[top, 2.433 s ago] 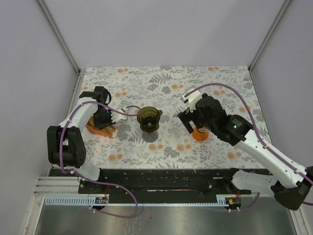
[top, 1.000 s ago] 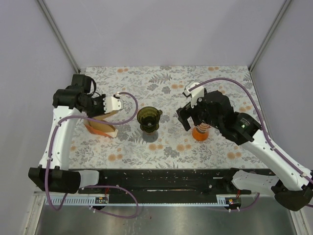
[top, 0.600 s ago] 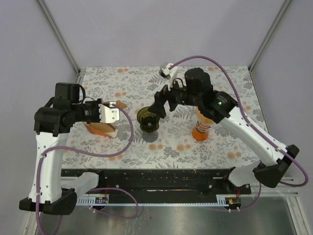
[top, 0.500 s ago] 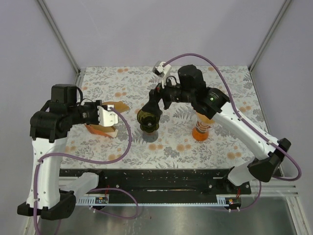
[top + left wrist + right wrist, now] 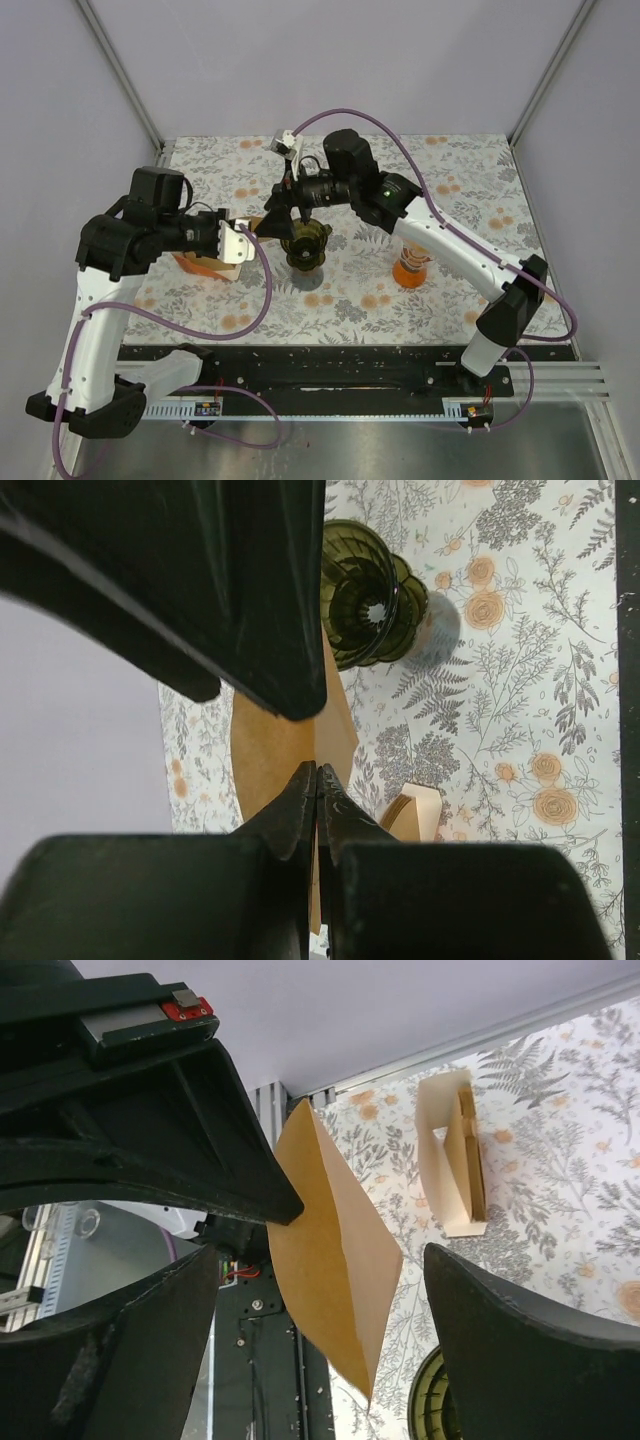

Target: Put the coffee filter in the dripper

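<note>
Since the earlier frames the right arm has swung leftward across the dripper (image 5: 305, 243), and the left arm has carried the coffee filter (image 5: 268, 226) away from the filter holder (image 5: 205, 262) toward the middle of the counter (image 5: 450, 180). The folded brown filter now hangs in the air just left of the dripper's rim, above the counter and clear of it. The left gripper (image 5: 316, 780) is fully closed, its fingertips pinching one edge of the paper. The right gripper (image 5: 320, 1255) is spread wide, with one finger on each side of the filter; in the right wrist view, daylight shows between the paper and both fingers, so it appears to touch nothing. The step in hand is judged to be a handover, or a two-handed spreading of the filter, ahead of seating it. To do this well, the right gripper would close on the free edge away from the left gripper's pinch, gently enough not to crease the cone. The left gripper would let go only once that hold is firm. The point of the filter should then face down over the centre of the dripper, because a tilted entry is likely to fold the paper against the rim.
</note>
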Motion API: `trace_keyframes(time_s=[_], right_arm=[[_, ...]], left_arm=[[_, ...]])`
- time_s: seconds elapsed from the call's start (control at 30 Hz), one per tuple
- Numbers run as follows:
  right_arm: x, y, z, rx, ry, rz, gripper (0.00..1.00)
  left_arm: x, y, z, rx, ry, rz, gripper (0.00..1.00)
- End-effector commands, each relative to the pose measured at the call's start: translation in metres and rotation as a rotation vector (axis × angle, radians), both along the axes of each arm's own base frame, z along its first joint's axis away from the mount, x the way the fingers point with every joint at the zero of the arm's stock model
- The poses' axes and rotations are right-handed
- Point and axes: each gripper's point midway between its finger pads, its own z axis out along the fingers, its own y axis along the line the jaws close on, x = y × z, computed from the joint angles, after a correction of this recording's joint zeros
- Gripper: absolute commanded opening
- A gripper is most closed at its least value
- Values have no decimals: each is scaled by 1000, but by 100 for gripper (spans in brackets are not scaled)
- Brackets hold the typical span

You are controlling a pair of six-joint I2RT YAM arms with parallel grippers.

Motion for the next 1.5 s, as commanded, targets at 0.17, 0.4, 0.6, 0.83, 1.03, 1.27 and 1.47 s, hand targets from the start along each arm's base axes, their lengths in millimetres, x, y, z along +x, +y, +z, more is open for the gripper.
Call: trace_keyframes(time_s=[0.17,0.4,0.6,0.83,1.03,1.27,1.47], right_arm=[[-6,16,7,36,1,43,77],[-2,20,-6,4,21,36,40],[-1,16,-6,-7,15,17,3],[31,-15,3,-34,-73,-271,0],[46,-50,23,-9,-143,-482,0],[73,-97,35,-10,-194,-824,0],[77,-97,42,12,-242,-942,0]], left_arm=[[-44,-3,-20,20,190,-66,0],[-45,-4,-19,18,186,-72,0],[-47,-5,-21,16,198,-74,0],[-4,-12,11,-170,185,203,23],[42,-15,69,-525,232,558,65],[59,-17,96,-806,399,780,70],[68,-33,90,-934,612,870,83]])
